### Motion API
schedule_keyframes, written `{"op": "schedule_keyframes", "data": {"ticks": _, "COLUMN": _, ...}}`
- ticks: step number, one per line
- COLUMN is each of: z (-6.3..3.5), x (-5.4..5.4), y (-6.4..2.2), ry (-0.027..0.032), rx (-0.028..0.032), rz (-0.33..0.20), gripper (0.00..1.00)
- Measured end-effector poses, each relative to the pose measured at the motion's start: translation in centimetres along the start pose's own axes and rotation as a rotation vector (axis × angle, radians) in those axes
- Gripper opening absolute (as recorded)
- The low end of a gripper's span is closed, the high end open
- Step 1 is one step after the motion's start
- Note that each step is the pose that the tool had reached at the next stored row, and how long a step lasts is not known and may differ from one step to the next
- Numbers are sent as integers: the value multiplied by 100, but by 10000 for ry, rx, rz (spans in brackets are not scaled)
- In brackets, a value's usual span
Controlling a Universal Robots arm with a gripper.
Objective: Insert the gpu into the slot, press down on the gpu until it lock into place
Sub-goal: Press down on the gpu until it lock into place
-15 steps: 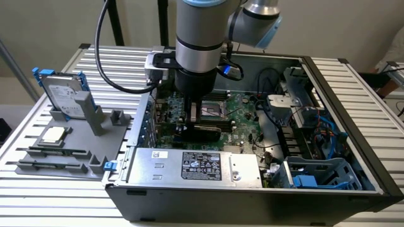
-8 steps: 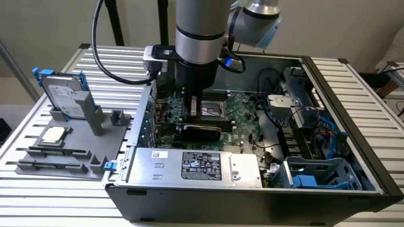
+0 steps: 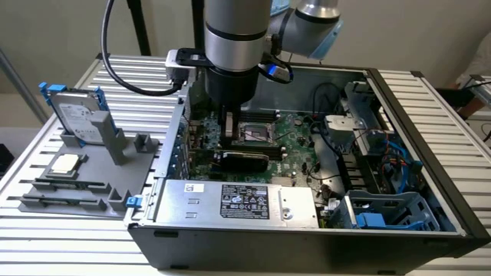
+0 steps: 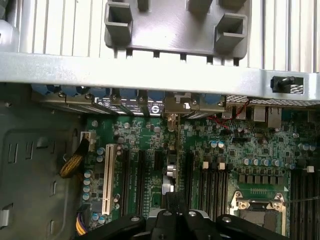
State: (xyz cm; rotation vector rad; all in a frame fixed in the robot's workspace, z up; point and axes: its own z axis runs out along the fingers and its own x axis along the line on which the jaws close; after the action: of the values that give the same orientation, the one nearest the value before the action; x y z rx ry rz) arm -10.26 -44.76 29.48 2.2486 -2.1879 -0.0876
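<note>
Open computer case (image 3: 307, 247) lying on its side on the slatted bench (image 3: 460, 115), so that the motherboard (image 3: 295, 144) faces upward and can be reached from above. Nearest in the exterior view, a silver power-supply box (image 3: 238, 201) fills the front of the case. Just behind it the gpu (image 3: 244, 160) stands on edge across the board, its dark broad face toward that camera. Its lower edge runs along the board where the slot would receive it, an attitude that suits a straight downward push. How deeply it is seated cannot be told.

The jaws are together, directly above the card's upper edge and at or very near it. Whether they bear on that edge or pinch it cannot be told. The wrist view looks down past them onto a white expansion connector (image 4: 106, 177) and the black memory slots (image 4: 212, 182).

Beyond lies the CPU socket (image 3: 254, 131), with the arm (image 3: 234, 34) descending vertically beside it. On the exterior view's left, a grey fixture (image 3: 92, 172) holds a hard drive (image 3: 75, 112) upright, well apart from the work.
</note>
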Motion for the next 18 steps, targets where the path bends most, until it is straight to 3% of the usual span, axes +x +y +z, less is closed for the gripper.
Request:
{"op": "schedule_keyframes", "data": {"ticks": 2, "z": 0, "x": 0, "y": 26, "ry": 31, "rx": -15, "rz": -7, "gripper": 11}}
{"op": "schedule_keyframes", "data": {"ticks": 18, "z": -2, "x": 1, "y": 28, "ry": 30, "rx": -22, "rz": -11, "gripper": 11}}
